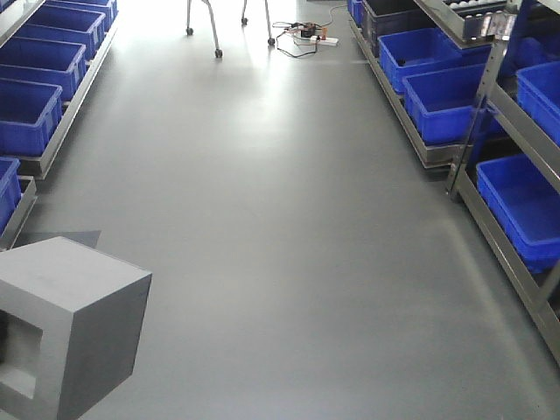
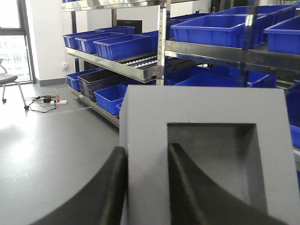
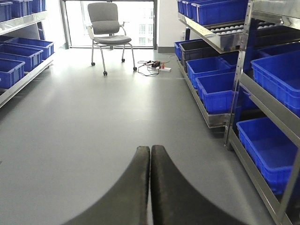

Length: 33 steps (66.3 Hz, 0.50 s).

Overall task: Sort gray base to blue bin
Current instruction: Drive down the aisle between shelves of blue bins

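Gray base (image 1: 74,324) at lower left of front view, off floor, one wall pinched by left gripper (image 2: 146,152). Right gripper (image 3: 150,149) pressed closed, empty. Pickup apparently done; placing into blue bin (image 1: 525,206), right-side shelves, remains.

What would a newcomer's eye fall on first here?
The gray base looms at the front view's lower left; the left wrist view shows the left fingers pinching one wall of its square recess. Blue bins line the shelves along both sides of the gray aisle, and the right fingers are pressed shut on nothing.
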{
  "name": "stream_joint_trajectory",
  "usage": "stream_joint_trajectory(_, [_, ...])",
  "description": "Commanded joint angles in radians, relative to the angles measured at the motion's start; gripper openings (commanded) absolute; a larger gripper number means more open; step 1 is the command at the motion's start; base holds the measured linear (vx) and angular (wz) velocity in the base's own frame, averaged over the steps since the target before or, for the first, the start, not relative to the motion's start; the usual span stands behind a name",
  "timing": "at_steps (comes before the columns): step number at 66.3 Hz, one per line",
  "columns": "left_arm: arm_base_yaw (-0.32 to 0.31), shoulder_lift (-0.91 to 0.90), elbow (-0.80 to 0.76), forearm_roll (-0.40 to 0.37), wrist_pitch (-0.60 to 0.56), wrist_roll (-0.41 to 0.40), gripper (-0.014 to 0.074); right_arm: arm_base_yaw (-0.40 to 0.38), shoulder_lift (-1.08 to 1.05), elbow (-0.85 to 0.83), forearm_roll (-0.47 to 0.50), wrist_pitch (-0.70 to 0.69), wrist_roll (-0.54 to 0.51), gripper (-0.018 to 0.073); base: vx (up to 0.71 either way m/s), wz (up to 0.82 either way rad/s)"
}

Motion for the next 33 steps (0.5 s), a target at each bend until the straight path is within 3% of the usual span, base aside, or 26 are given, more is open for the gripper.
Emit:
stream_joint_trajectory(1, [-0.006,0.006,-0.03,-0.002,-0.113,-0.01,-0.0006,-0.005,-0.011,0.014,-0.006,-0.074,-0.005,-0.0009,0.46,0.05])
stream_joint_trajectory(33, [-0.006,0.006,-0.03,-0.002,-0.113,-0.01,-0.0006,-0.005,-0.011,0.014,-0.006,-0.074,-0.005,-0.0009,0.45,0.07])
